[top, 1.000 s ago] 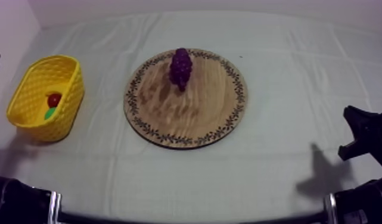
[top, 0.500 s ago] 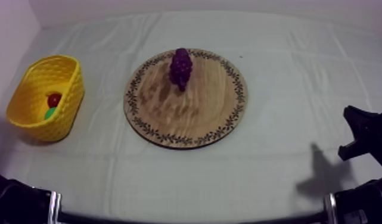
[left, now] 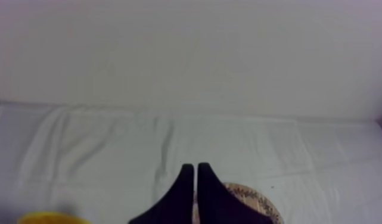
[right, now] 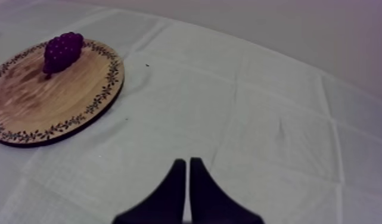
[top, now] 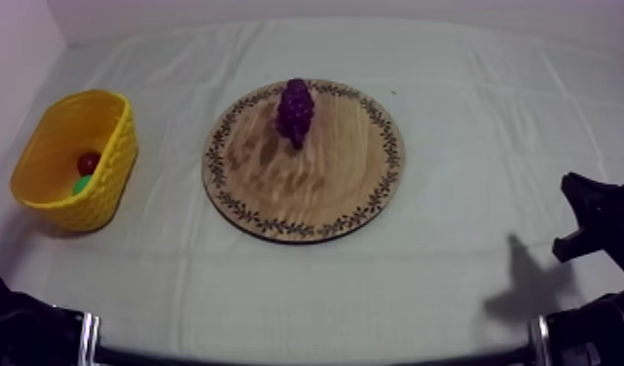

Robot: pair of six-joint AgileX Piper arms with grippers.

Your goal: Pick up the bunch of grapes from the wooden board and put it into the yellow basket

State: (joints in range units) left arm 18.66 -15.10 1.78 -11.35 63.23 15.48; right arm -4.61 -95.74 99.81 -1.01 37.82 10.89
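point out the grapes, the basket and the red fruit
purple bunch of grapes [top: 295, 110], top view, its middle
yellow woven basket [top: 119, 165], top view, outer side wall
small red fruit [top: 88, 162], top view, its middle

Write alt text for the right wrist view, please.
A purple bunch of grapes sits near the rim of a round wooden board on a grey-white cloth. The right gripper, jaws shut on nothing, hangs over bare cloth beside the board.

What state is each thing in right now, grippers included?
bunch of grapes: resting on the wooden board, near its far rim, ungripped.
wooden board: flat on the cloth.
yellow basket: upright, holding a small red fruit.
left gripper: shut on nothing.
right gripper: shut on nothing.
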